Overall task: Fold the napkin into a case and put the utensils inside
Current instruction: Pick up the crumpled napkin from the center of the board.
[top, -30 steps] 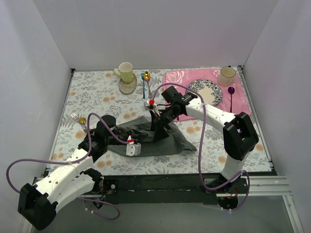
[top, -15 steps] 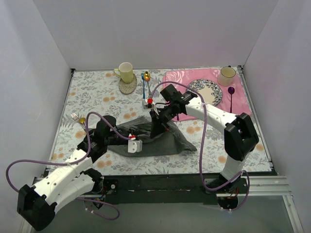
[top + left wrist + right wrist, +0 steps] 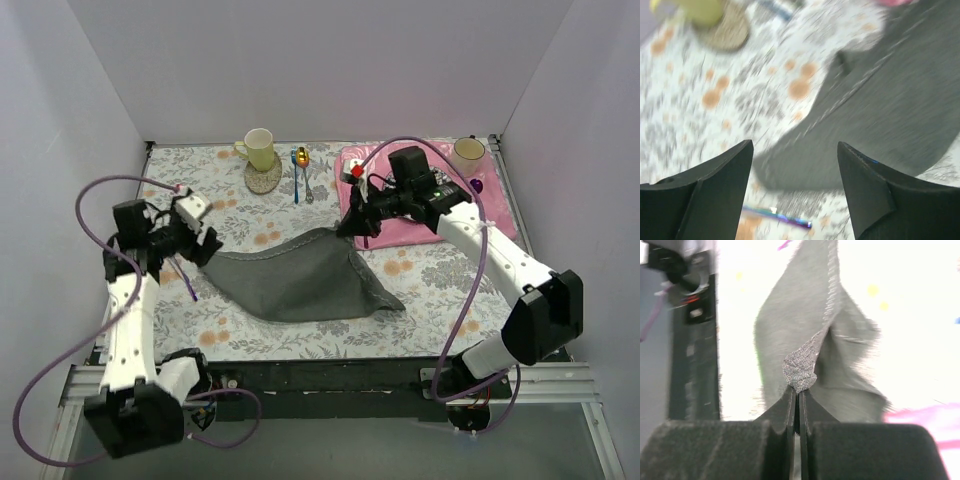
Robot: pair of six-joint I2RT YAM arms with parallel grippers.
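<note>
The napkin (image 3: pixel 300 280) lies spread on the tablecloth (image 3: pixel 450 290), just left of the pink placemat (image 3: pixel 398 233) and nearer to me. Its far corner is lifted at the placemat's left edge. My right gripper (image 3: pixel 797 390) is pressed together on that corner, with a tuft of grey cloth bunched above the fingertips. My left gripper (image 3: pixel 795 150) hangs over the napkin's other end, well left of the placemat, its fingers spread and holding nothing. The wrist view there is blurred.

The tablecloth is white with grey leaves and orange flowers, and it covers the whole table. Far left of the placemat a yellow-green mug (image 3: pixel 259 148) stands on a woven coaster (image 3: pixel 263 180), with a slim blue utensil and a gold-bowled spoon (image 3: pixel 298 170) between them and the placemat. A cream cup (image 3: pixel 466 150) sits at the placemat's far right corner. Plain pale walls (image 3: pixel 320 70) close in the left, right and back.
</note>
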